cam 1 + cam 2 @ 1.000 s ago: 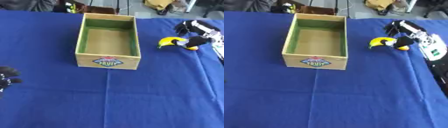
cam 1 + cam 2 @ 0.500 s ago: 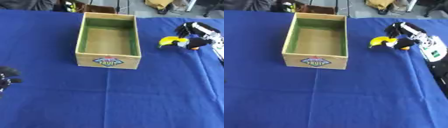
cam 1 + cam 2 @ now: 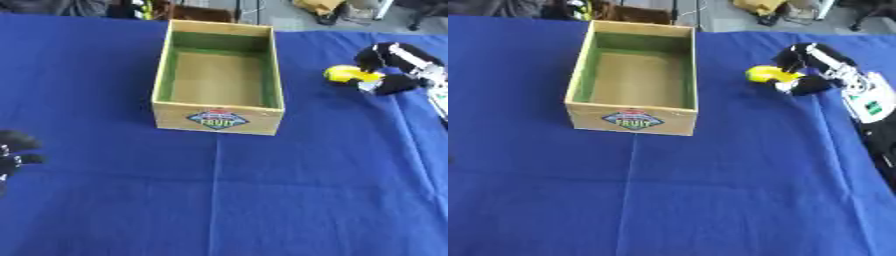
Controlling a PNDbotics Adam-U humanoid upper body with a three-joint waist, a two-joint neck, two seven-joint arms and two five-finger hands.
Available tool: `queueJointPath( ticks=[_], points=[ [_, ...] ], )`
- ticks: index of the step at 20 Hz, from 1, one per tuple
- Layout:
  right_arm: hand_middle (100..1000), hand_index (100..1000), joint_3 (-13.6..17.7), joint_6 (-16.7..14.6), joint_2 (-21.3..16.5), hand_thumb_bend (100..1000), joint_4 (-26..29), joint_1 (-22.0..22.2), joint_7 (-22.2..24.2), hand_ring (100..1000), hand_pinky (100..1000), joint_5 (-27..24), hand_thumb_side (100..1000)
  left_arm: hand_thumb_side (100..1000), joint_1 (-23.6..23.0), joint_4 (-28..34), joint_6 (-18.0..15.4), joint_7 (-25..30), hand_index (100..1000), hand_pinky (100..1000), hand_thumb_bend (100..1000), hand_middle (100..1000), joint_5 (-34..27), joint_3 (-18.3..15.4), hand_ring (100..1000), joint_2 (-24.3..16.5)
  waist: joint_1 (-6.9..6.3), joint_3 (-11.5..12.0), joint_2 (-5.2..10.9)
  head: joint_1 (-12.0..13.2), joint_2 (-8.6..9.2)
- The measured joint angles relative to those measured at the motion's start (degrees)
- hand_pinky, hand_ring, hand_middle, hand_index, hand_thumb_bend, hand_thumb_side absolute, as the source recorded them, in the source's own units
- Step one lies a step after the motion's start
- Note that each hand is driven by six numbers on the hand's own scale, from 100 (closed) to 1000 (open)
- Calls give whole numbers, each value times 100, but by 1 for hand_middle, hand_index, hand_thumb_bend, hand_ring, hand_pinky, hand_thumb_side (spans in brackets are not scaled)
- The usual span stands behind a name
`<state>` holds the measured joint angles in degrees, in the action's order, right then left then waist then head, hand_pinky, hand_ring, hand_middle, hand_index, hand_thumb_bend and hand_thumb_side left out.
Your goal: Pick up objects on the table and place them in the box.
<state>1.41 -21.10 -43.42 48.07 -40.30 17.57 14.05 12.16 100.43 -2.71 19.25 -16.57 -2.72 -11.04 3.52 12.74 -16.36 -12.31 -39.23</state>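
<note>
I have the blue-clothed table filling the view, with the open wooden box standing centre-far, fruit label facing me; from here its floor looks bare. To the right of the box, apart from it, my right hand has its fingers and thumb curled round a yellow object, rounded, possibly a banana or a lemon; I cannot tell whether the object is off the cloth. My left hand sits idle at the near left edge, and I cannot tell how its fingers are set. I judge the grasp step to be in hand. The next move calls for lifting clear, carrying left over the box's right wall, then releasing inside.
</note>
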Motion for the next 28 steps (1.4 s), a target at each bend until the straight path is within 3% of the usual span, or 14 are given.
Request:
queueJointPath(
  ticks=[3,18,28],
  points=[
    [671,772,0,-30,-1,406,3,3,-70,743,742,68,206,1000,0,0,0,0,705,652,248,623,2,0,712,0,7,1,-9,2,-3],
    [669,772,32,-92,-42,401,300,-5,-211,737,746,204,201,1000,0,0,1,-1,705,653,248,622,34,0,713,1,40,5,-26,7,-47],
    [682,774,32,-80,-71,399,211,2,-220,763,766,417,202,1000,0,0,-3,1,705,653,244,622,41,0,713,1,14,101,-56,8,-46]
  ],
)
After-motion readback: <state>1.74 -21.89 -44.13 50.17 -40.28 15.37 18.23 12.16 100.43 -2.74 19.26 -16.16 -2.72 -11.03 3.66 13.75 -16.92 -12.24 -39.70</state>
